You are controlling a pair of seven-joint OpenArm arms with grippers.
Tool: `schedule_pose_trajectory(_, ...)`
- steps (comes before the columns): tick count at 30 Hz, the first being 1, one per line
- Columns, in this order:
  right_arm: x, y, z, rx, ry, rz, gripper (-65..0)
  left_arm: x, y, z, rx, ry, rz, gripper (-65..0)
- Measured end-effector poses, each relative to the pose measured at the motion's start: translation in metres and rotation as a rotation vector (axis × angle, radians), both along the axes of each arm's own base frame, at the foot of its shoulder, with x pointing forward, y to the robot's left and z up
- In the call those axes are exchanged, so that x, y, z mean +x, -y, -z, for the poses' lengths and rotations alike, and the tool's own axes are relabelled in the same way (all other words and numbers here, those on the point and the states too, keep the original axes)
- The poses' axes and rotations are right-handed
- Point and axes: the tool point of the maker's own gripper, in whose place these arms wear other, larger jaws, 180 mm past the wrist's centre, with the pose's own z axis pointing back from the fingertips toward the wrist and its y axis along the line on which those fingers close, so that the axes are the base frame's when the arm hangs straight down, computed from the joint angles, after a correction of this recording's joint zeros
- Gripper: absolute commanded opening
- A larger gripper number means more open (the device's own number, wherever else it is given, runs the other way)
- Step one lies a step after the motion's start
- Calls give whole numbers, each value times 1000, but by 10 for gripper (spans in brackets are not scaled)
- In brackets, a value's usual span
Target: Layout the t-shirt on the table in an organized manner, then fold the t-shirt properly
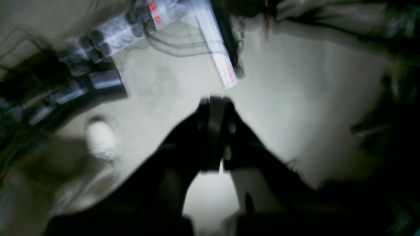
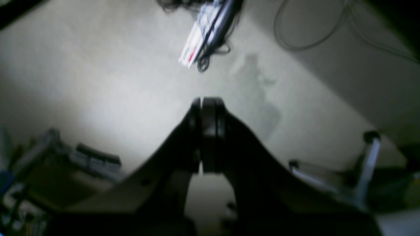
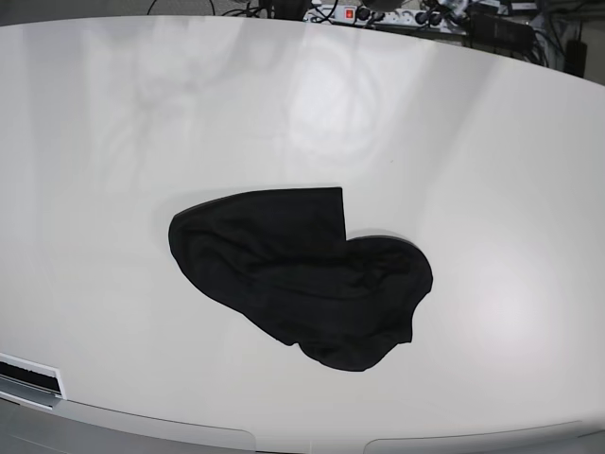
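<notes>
While the t-shirt [image 3: 301, 274] lies crumpled on the tabletop [image 3: 492, 151], both my jaws are closed, empty; layout unstarted, next spread it flat.

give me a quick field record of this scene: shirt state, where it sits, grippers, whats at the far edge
cloth: black t-shirt, bunched in a rumpled heap, not laid flat
location: on the white table, roughly central, a bit toward the near edge
contact: neither arm shows in the base view; nothing touches the shirt
left gripper: shut, holding nothing, floor behind it
right gripper: shut, holding nothing, floor behind it
far edge: power strip and cables beyond the table
fold progress: not started
</notes>
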Motion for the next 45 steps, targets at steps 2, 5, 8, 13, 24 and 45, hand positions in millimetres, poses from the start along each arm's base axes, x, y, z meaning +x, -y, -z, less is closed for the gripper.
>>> schedule_pose_trajectory(2, 17, -2, -23, 7, 61, -1, -650, 31, -8, -25, 11, 99, -8, -650)
schedule_pose_trajectory(5, 57, -5, -55, 11, 207, -15, -650, 79, -10, -61, -2, 259, -30, -650)
schedule_pose_trajectory(8, 94, -5, -81, -14, 356, -32, -650, 113, -9, -88, -11, 375, -38, -650)
schedule_pose_trajectory(13, 160, -4, -114, -47, 611, -59, -650, 170, -3, -115, -29, 544, -37, -650)
schedule_pose_trajectory(24, 273, -41, -176, 122, 1035, -150, -650, 231, -6, -140, -28, 712, -44, -650)
schedule_pose_trajectory(45, 438, -22, -112, 83, 1000, -98, -650, 286, -6, -177, -37, 883, -43, -650)
